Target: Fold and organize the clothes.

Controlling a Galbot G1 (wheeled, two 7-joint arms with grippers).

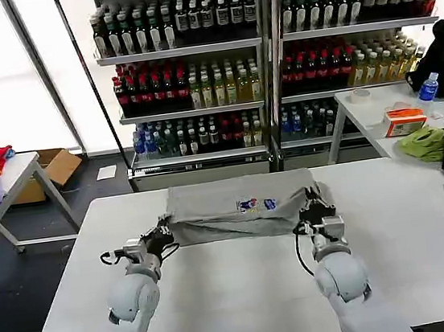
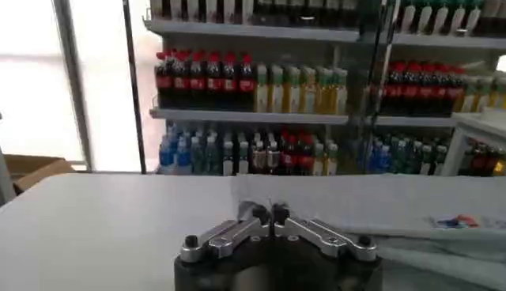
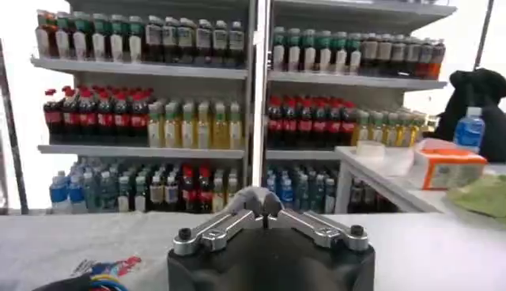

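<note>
With your left gripper (image 1: 165, 231) and right gripper (image 1: 314, 206) each pinched shut on a near corner of the shirt (image 1: 239, 207) lying mid-table (image 1: 222, 295), uneven pulling could skew the fold.

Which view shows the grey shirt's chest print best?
The head view: the whole grey shirt lies across the table with its chest print facing up. The left wrist view catches only a sliver of print at the shirt's edge; the right wrist view shows part of it.
</note>
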